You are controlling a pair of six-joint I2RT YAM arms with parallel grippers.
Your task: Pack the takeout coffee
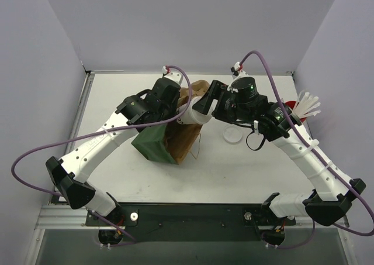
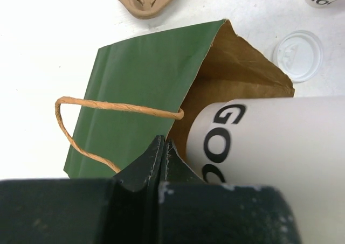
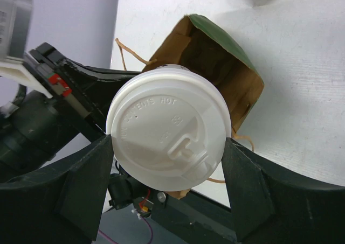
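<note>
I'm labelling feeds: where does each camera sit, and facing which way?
Top external: above, behind the bases, looking down on the table; left arm, right arm show.
Left wrist: on left arm, facing into the green bag; shut fingers show.
Right wrist: on right arm, facing the lidded cup between its fingers.
Shared: green bag and lidded cup.
</note>
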